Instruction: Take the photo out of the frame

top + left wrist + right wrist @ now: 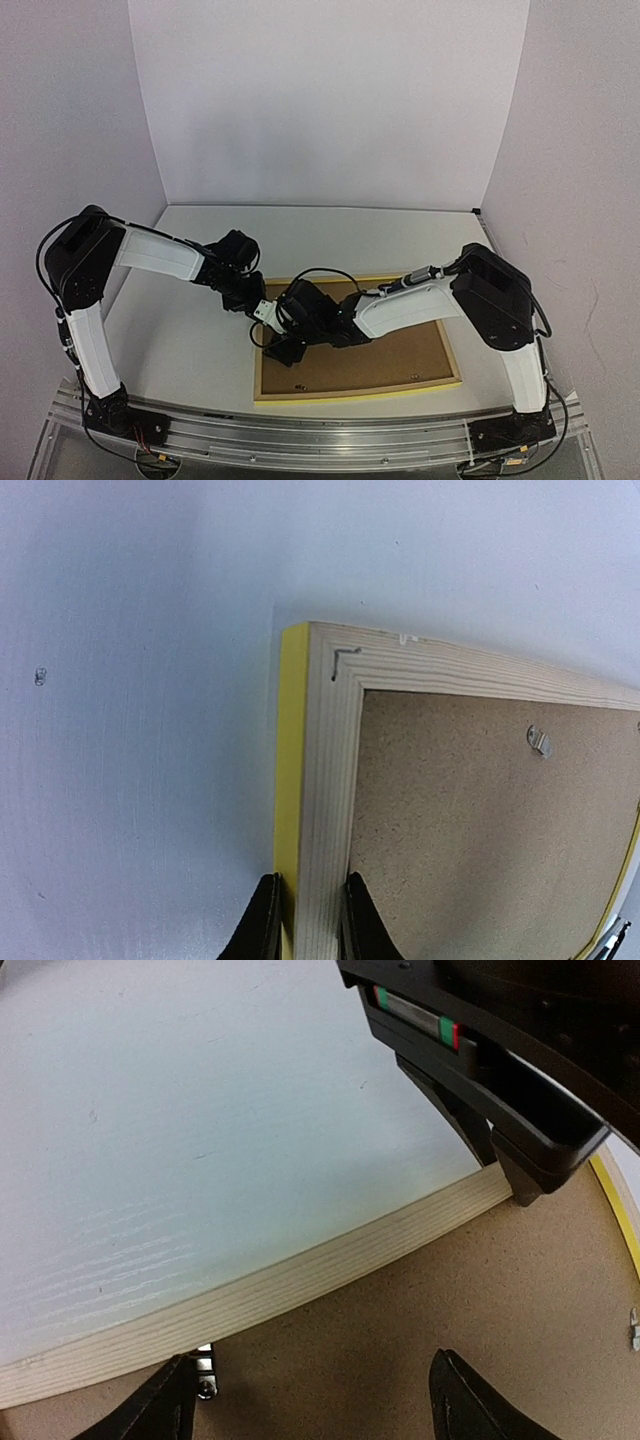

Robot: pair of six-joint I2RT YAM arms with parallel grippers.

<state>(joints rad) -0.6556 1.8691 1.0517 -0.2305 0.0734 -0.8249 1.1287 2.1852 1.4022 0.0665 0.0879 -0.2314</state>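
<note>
The yellow frame [350, 395] lies face down on the table, its pale wood back up. The brown cardboard backing sheet [400, 355] fills it. The photo is hidden beneath the backing. My left gripper [262, 316] is shut on the frame's left rail [325, 780], one finger outside on the yellow edge and one inside against the backing [480, 840]. My right gripper [282, 348] is open just above the backing [400, 1330] near the left rail [300, 1280], with a small metal tab [206, 1375] beside its left finger. The left gripper [500, 1150] shows in the right wrist view.
Another metal retaining tab [540, 741] sits on the backing near the far rail. The white table [190, 340] lies left of the frame and white walls [320, 100] enclose the back and sides. The two grippers are close together at the frame's left side.
</note>
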